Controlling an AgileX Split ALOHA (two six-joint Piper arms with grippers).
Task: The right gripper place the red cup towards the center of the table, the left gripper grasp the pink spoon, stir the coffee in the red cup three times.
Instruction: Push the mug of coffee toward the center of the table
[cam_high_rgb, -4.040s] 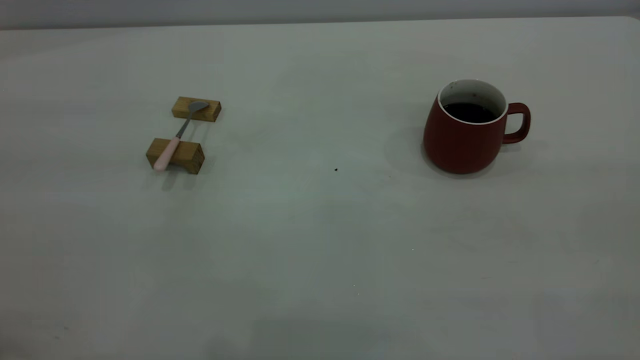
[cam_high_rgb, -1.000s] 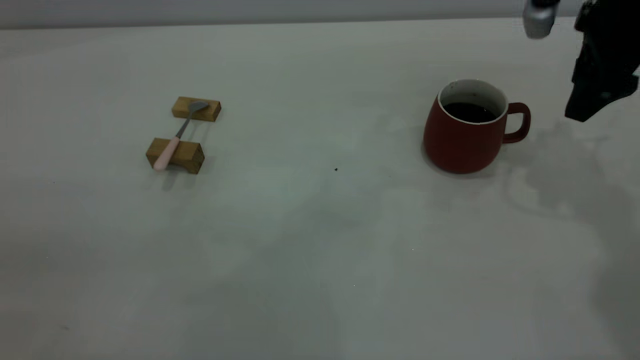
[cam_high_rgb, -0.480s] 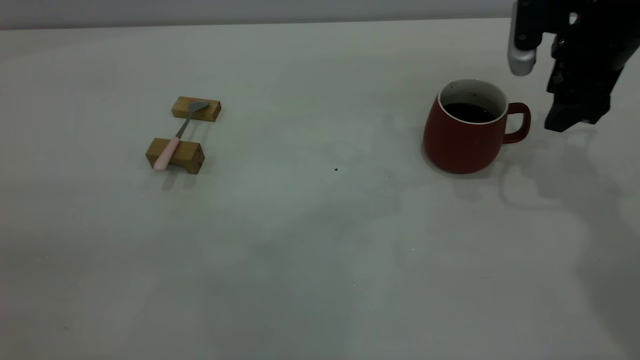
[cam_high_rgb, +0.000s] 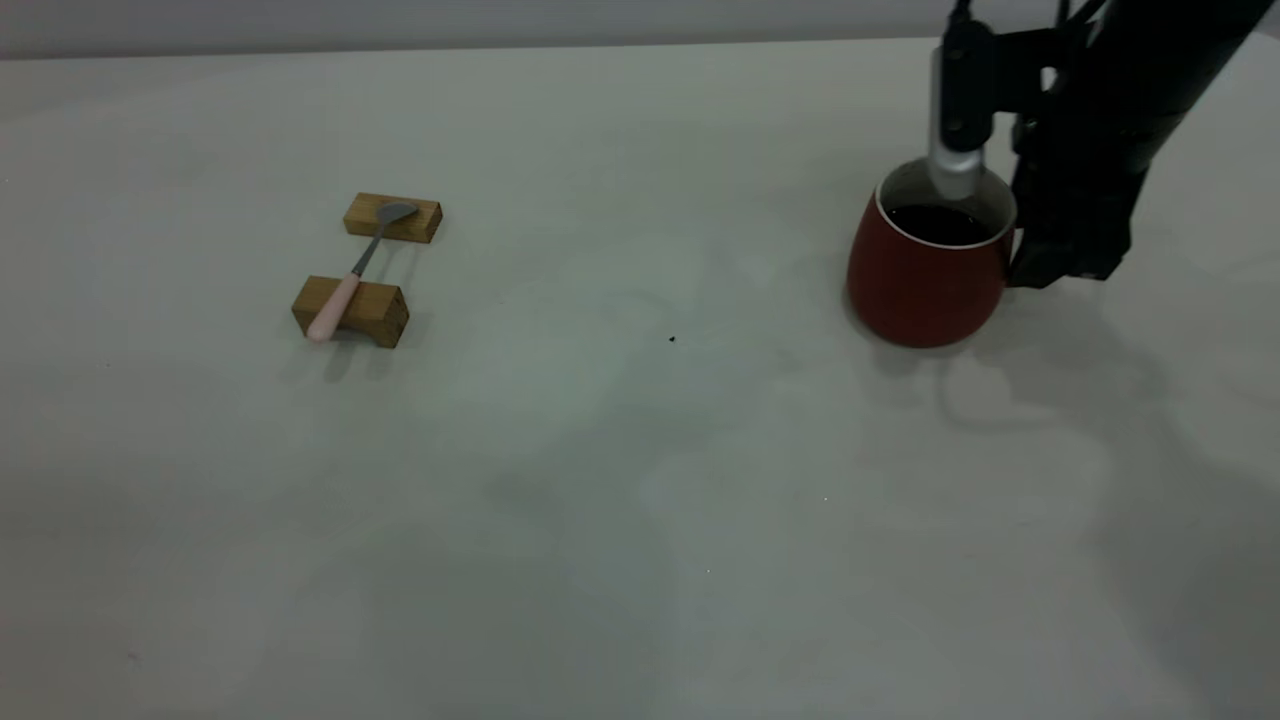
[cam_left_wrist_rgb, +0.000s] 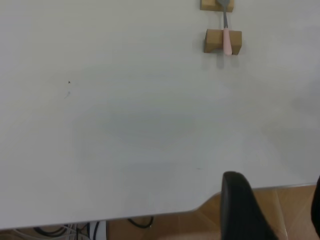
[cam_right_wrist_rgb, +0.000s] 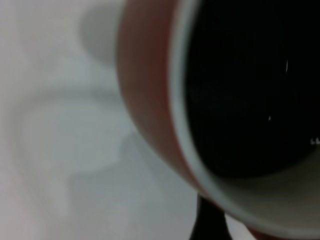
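The red cup (cam_high_rgb: 925, 285) stands at the right of the table (cam_high_rgb: 600, 450), holding dark coffee (cam_high_rgb: 935, 225). My right gripper (cam_high_rgb: 1060, 255) is down at the cup's right side and hides the handle. In the right wrist view the cup's rim (cam_right_wrist_rgb: 185, 140) and the coffee (cam_right_wrist_rgb: 250, 90) fill the right half of the frame, with one dark finger (cam_right_wrist_rgb: 207, 222) just outside the wall. The pink spoon (cam_high_rgb: 350, 275) lies across two wooden blocks at the left. My left gripper (cam_left_wrist_rgb: 280, 220) stays open beyond the table's edge, far from the spoon (cam_left_wrist_rgb: 226, 30).
The spoon's bowl rests on the far wooden block (cam_high_rgb: 393, 218) and its handle on the near block (cam_high_rgb: 352, 312). A silver cylinder (cam_high_rgb: 955, 170) on the right arm hangs over the cup's rim. A tiny dark speck (cam_high_rgb: 671, 339) marks the table's middle.
The right arm came in from the right edge, moving left and down until its gripper reached the cup's handle. Cup and spoon have not moved.
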